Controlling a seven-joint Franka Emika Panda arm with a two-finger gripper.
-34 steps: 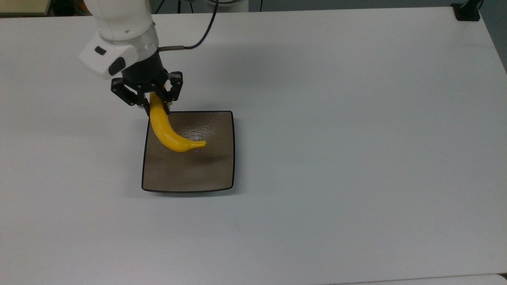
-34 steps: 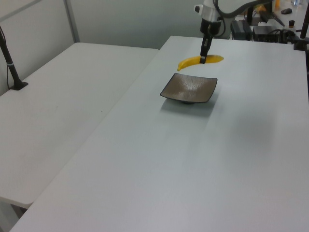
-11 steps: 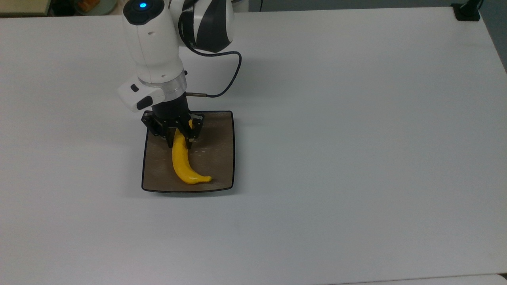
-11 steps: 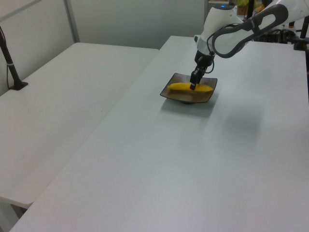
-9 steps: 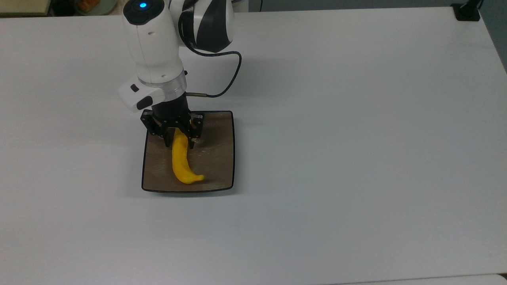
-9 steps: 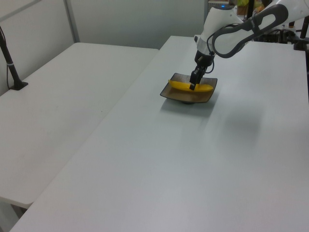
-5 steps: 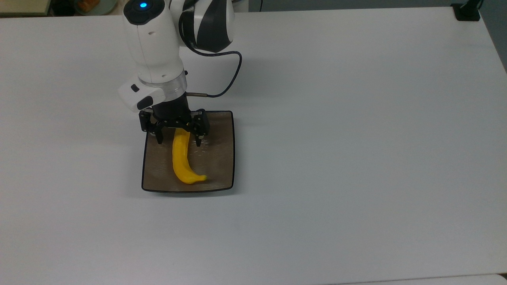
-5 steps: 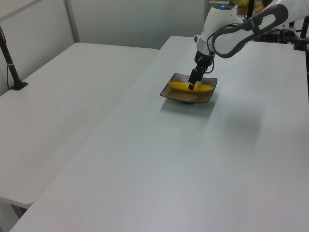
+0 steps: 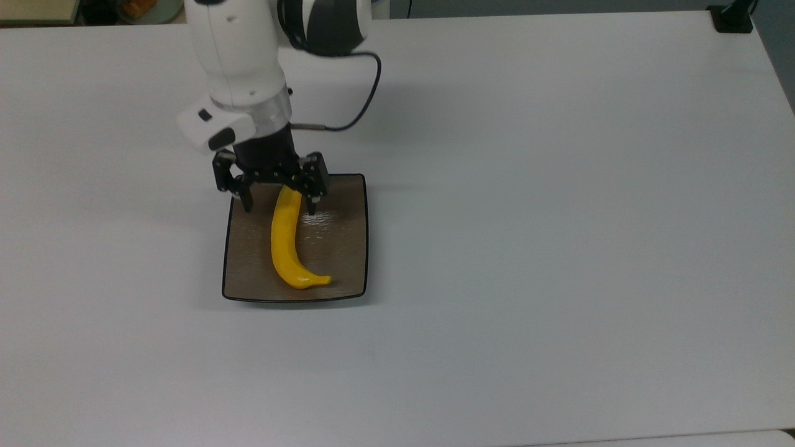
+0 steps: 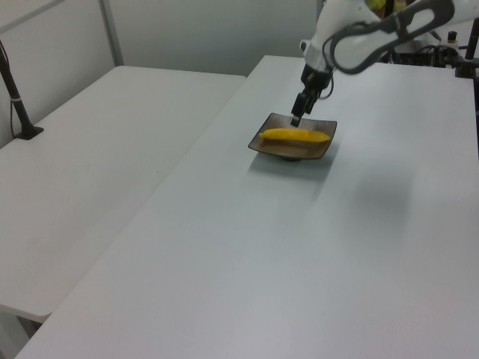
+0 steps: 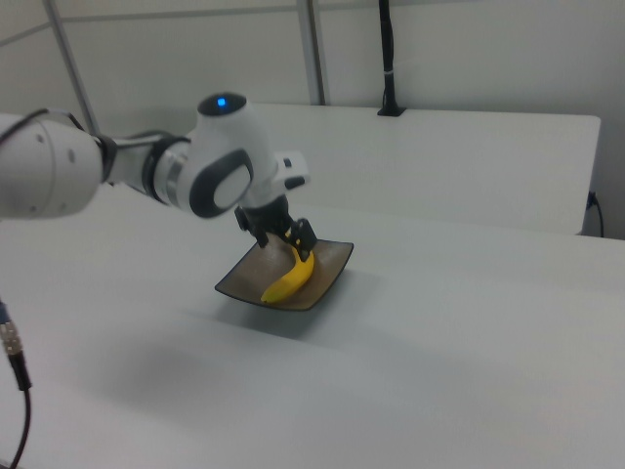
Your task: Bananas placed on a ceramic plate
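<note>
A bright yellow banana (image 9: 287, 242) lies on the square brown ceramic plate (image 9: 335, 248), its stem tip toward the top view's lower right. The same banana (image 10: 294, 136) rests across the plate (image 10: 271, 145) in the left view, and banana (image 11: 290, 279) and plate (image 11: 331, 262) appear in the right view. My gripper (image 9: 279, 206) hangs open just above the banana's far end, one finger on each side, touching nothing. It is also seen as the gripper (image 10: 297, 117) in the left view and the gripper (image 11: 285, 240) in the right view.
The plate sits on a wide white table (image 9: 559, 217). A black cable (image 9: 354, 105) loops from the wrist over the table. A second white table (image 10: 90, 172) stands beside it, with a black post (image 10: 16, 97) at its edge.
The gripper carried the banana over the plate, lowered it, opened and let go. Since half a second ago it has risen slightly, and the banana lies still on the plate.
</note>
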